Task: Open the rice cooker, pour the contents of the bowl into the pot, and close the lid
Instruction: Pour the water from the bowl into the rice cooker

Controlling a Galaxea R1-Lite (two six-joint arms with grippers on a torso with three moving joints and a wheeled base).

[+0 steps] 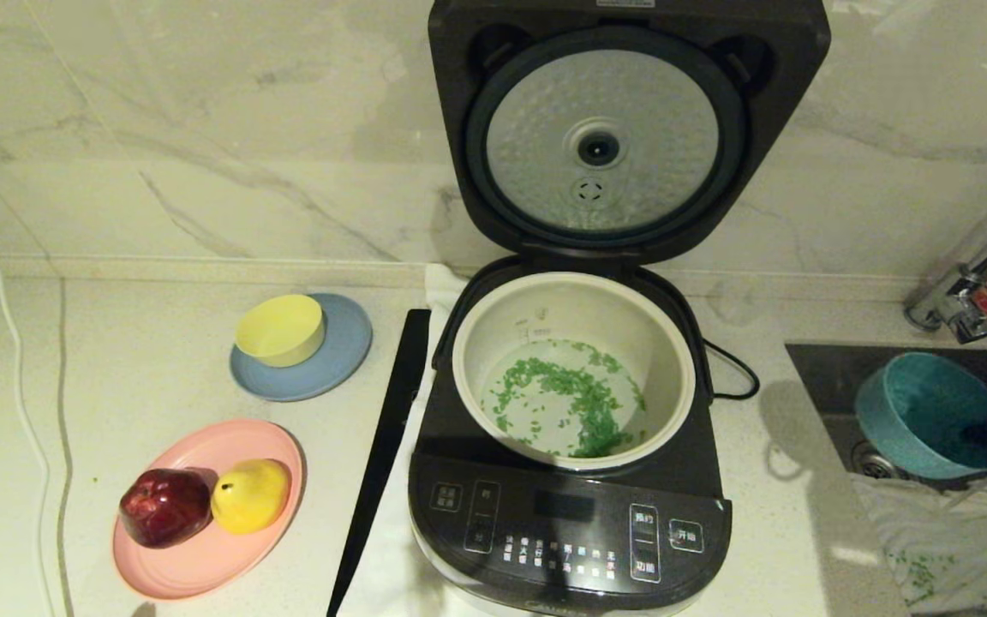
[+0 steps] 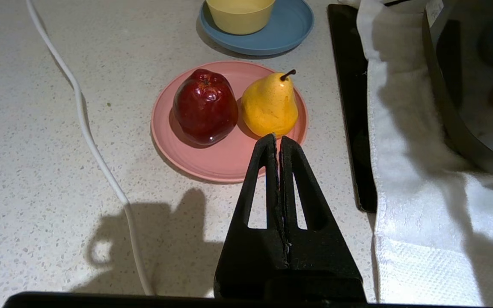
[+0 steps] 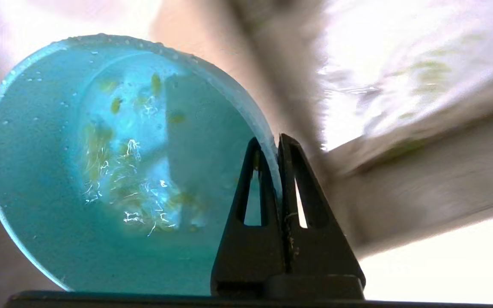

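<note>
Closest in, the cooker [image 1: 569, 523] stands with its pot [image 1: 573, 368] holding green bits in water, but pouring isn't done yet. Off right over the sink, the right gripper [image 3: 272, 143] pinches the tilted bowl's [image 3: 101, 171] rim (water with green bits lies inside). Fingers pressed together and empty, the left gripper [image 2: 277, 139] idles beside the pink plate [image 2: 229, 164]. Beyond, the lid [image 1: 622, 128] stands upright, awaiting closing.

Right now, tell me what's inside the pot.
The pot holds scattered chopped green bits in what looks like shallow water. Its near inside wall is hidden behind its own rim.
</note>
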